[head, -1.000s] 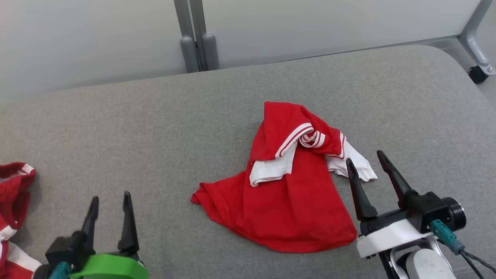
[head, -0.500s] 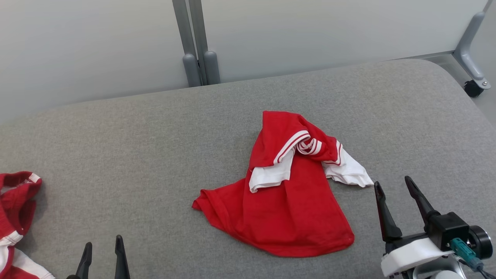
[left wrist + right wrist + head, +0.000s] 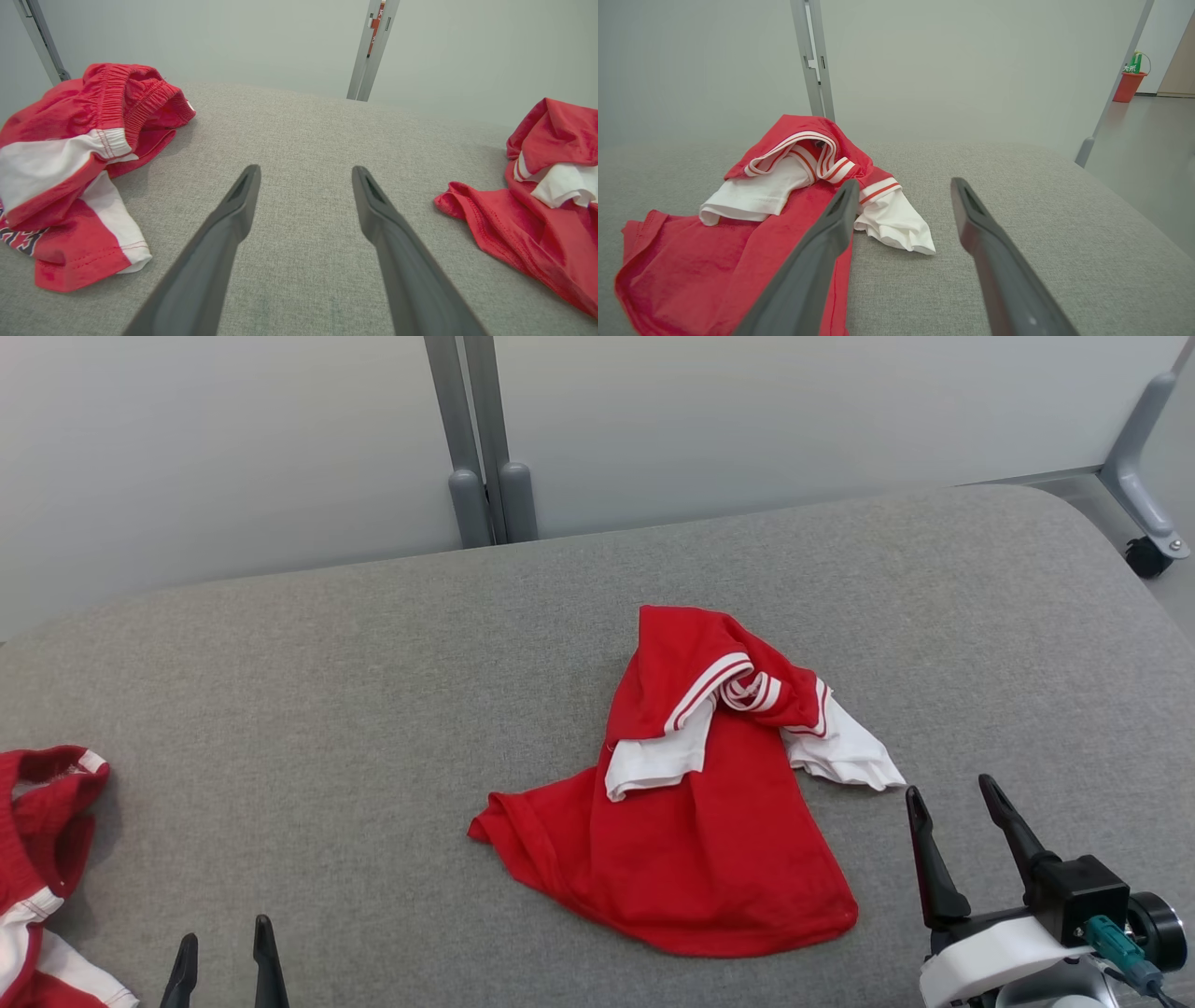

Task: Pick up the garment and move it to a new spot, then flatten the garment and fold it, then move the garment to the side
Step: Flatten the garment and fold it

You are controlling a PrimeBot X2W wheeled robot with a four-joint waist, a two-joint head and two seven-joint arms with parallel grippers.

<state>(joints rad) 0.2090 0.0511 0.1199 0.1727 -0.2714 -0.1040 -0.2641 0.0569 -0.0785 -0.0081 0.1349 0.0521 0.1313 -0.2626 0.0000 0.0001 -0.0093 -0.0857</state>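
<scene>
A crumpled red garment (image 3: 691, 821) with white sleeves and striped trim lies bunched in the middle of the grey padded surface (image 3: 327, 691). From the right wrist it appears as the same garment (image 3: 738, 233), and at the right edge of the left wrist view as the garment (image 3: 537, 219). My right gripper (image 3: 950, 791) stands open just right of its white sleeve, touching nothing. Low at the left, my left gripper (image 3: 224, 938) is open over bare fabric, with nothing between its fingers (image 3: 233, 219).
A second red and white garment (image 3: 37, 859) lies heaped at the left edge, also seen as a heap (image 3: 79, 158) beside my left fingers. Grey partition posts (image 3: 481, 476) stand behind the surface. A castor foot (image 3: 1153, 537) sits off the far right corner.
Both grippers have drawn back toward the bottom of the view; the right one now sits clear of the white sleeve. The camera has tilted, shifting the whole picture. The garment lies unchanged.
</scene>
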